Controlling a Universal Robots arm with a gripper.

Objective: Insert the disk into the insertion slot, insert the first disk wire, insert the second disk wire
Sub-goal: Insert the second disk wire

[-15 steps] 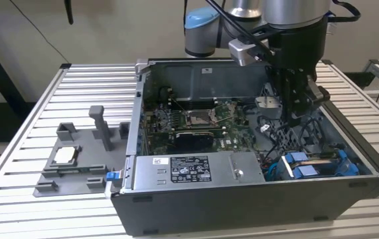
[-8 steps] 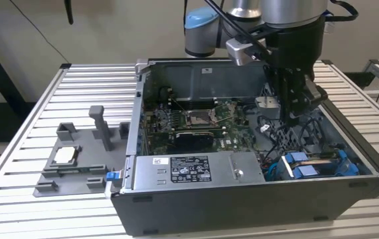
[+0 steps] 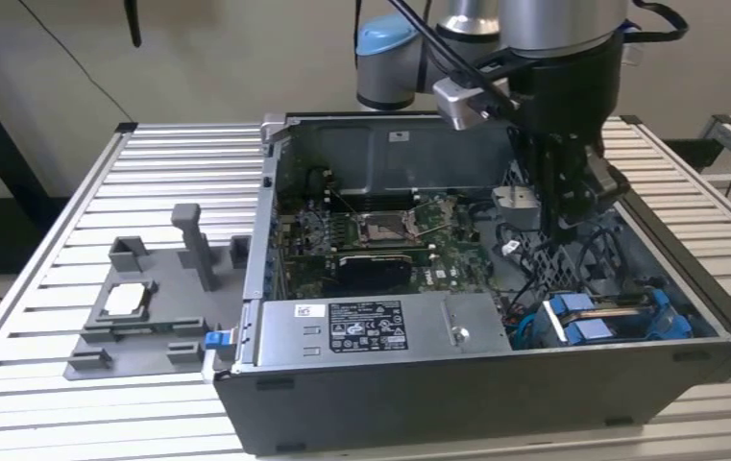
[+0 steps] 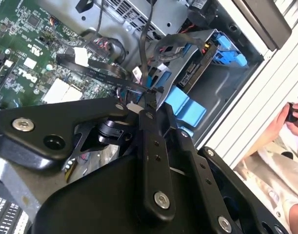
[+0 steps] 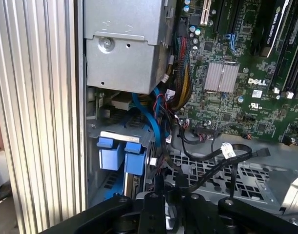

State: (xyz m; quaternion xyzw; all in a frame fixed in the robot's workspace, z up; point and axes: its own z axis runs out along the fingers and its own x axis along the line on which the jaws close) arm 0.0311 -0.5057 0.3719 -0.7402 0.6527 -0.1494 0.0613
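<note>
The disk [image 3: 611, 317] lies in its blue carrier inside the insertion slot [image 3: 705, 325], at the case's front corner on the exterior view's right. Its two blue tabs [image 5: 123, 157] point into the case. In the second wrist view the disk [image 4: 197, 68] sits in the grey bay [image 4: 222, 92]. My gripper [image 3: 568, 226] hangs inside the case, a little above and behind the disk. Its fingers stand close together on the end of a black flat disk wire [image 4: 97, 73]. In both wrist views the gripper [image 4: 148, 97] [image 5: 167, 187] sits among loose cables beside the blue tabs.
The grey power-supply box [image 3: 365, 331] fills the case's front. The green motherboard [image 3: 378, 235] lies behind it. A grey fixture [image 3: 147, 307] stands on the slatted table at the exterior view's left. A person's hand [image 4: 291, 117] is beside the table.
</note>
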